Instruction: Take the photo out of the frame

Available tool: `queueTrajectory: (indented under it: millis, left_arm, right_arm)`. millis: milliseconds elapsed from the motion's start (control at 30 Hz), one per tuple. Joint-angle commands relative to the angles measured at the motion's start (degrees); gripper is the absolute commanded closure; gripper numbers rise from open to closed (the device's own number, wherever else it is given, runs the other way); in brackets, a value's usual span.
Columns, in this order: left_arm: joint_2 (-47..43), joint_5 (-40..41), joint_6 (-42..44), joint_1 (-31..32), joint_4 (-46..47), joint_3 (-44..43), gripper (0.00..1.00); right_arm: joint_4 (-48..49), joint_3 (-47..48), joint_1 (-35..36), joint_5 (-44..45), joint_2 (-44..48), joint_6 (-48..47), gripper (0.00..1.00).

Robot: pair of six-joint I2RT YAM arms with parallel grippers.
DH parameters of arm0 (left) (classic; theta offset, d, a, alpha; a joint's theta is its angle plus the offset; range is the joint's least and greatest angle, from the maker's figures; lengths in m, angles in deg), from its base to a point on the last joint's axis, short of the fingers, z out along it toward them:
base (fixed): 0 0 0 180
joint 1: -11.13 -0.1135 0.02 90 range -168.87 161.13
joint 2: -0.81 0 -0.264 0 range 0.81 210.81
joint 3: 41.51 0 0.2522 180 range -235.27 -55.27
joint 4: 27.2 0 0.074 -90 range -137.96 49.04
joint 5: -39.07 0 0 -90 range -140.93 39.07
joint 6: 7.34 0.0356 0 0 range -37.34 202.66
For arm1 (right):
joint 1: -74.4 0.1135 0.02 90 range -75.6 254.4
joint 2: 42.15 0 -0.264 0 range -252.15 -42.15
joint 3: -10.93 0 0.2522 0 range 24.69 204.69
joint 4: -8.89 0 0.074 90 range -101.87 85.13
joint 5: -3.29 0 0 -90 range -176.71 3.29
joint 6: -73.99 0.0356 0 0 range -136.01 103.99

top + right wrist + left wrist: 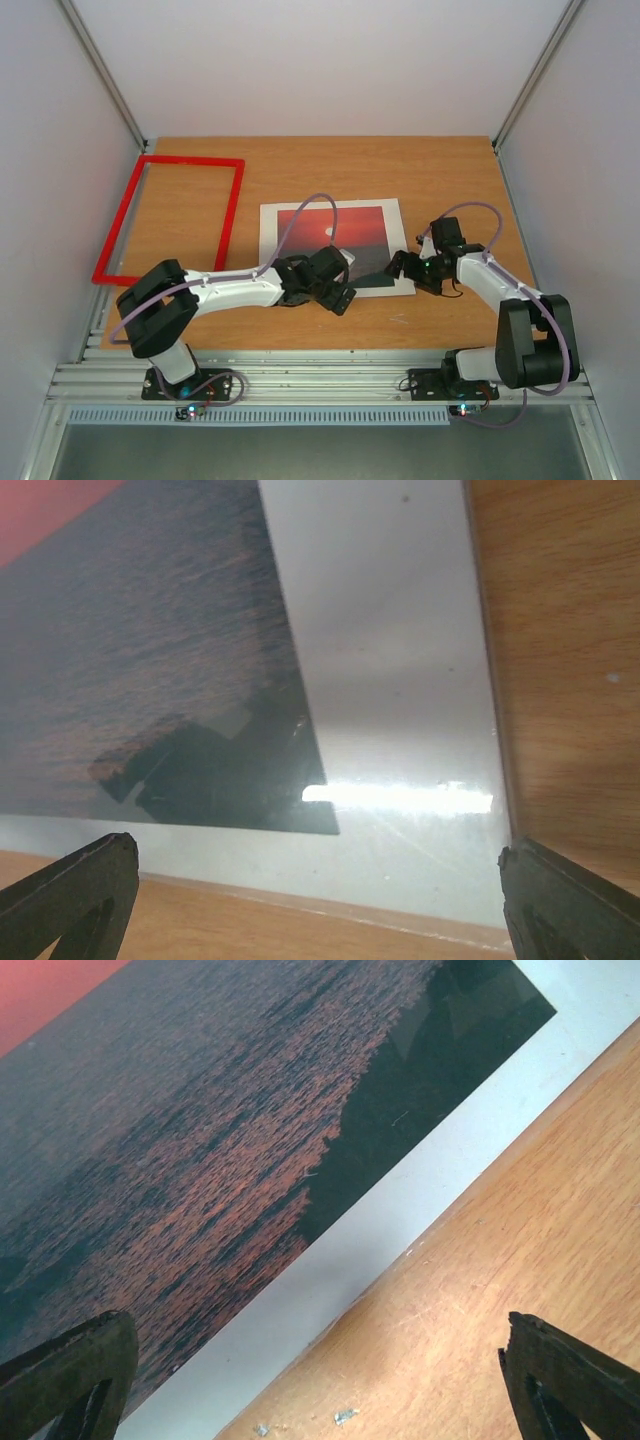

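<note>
Photo [345, 240] lying flat and face up in the middle of the table [450, 180], well apart from the frame [232, 215], itself at far left with bare wood showing through its opening. Looks, on that evidence, like extraction already done; remaining work judged to be a clean retreat, or at most a last adjustment of the print. Left gripper [343, 290] hovering low over the near edge of the print, jaws spread wide, holding nothing. Right gripper [395, 270] likewise gaping and empty, poised above the near right corner. Glare across the white margin [400, 630] in the right wrist view: glossy paper or a clear sheet on top, impossible to tell. For a good finish, lift each wrist straight up before swinging away, so as not to drag a jaw tip across the picture. Keep both jaws apart throughout; no reason to close on anything now. Mind the purple cable [300, 215] arching over the print from the left arm, and raise that arm gently to avoid sweeping the paper sideways. Should a fresh grasp prove necessary, aim for the margin along the near edge, never the printed sea, and approach at a shallow angle, since a sheet pressed flat to wood offers little to pinch. Move one arm at a time to avoid a clash over the narrow gap between them.
</note>
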Motion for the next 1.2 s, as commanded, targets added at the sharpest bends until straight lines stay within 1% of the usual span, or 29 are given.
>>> queueTrajectory:
  millis: [0, 167, 300, 533, 767, 1167]
  left_arm:
    - [1.8, -0.7, 3.1, 0.5, 5.3, -0.6, 0.01]
    - [2.2, -0.7, 3.9, 0.8, 7.0, -0.4, 0.01]
    - [3.5, 0.7, 5.4, 1.6, 7.6, -1.0, 0.01]
    - [6.2, 0.6, 6.1, 2.1, 7.8, -1.8, 0.01]
    - [7.5, 0.3, 5.6, 2.1, 7.6, -1.6, 0.0]
    - [8.2, -1.9, 6.3, 2.1, 8.9, -1.5, 0.01]
  right_arm:
    - [-0.4, 0.8, 0.5, -3.2, 2.7, 0.6, 0.01]
    - [-0.2, 0.9, 0.6, -3.7, 3.1, 1.0, 0.01]
    - [-2.5, 1.2, 0.6, 2.4, 2.3, -0.2, 0.02]
    - [-3.2, 1.0, 0.7, 4.9, 0.1, -0.7, 0.02]
    - [-2.0, 1.2, 1.5, 1.6, -3.6, -1.1, 0.02]
    - [-2.2, 2.2, 1.6, -4.3, 1.0, 0.3, 0.01]
